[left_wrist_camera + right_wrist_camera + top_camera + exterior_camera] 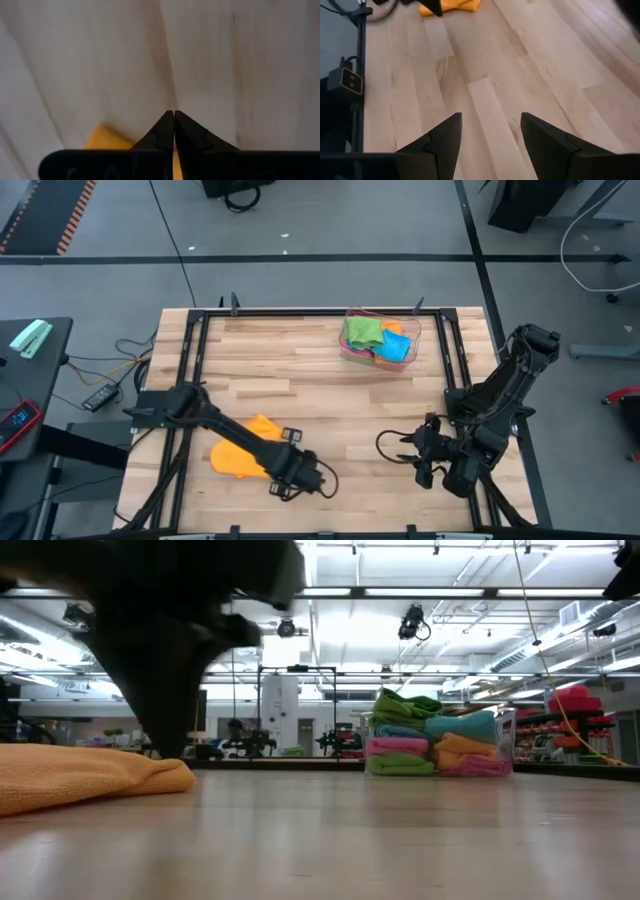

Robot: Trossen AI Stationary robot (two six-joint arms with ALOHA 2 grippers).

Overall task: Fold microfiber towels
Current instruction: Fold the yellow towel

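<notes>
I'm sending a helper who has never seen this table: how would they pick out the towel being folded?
Start at the wooden table and go to its near left part, under the left arm. The orange towel lies there loose on the bare wood, beside the left gripper. Every other towel is stacked in the clear tray at the far edge; this one lies alone.

Middle of the table [330, 395]: bare wood, open passage from the front edge to the far side.

Far side, right of centre: clear tray [352, 352] stacked with towels [364, 331], rising well above its rim; a block to low passes there.

Front left: orange towel [235, 458] lies low on the wood, with the left arm [235, 432] across it. Left gripper [322, 478], fingers together, sits just past its right edge, seemingly low over the wood.

Front right: right gripper [412, 452], fingers apart, over bare wood. A clear gap lies between the two grippers.
</notes>
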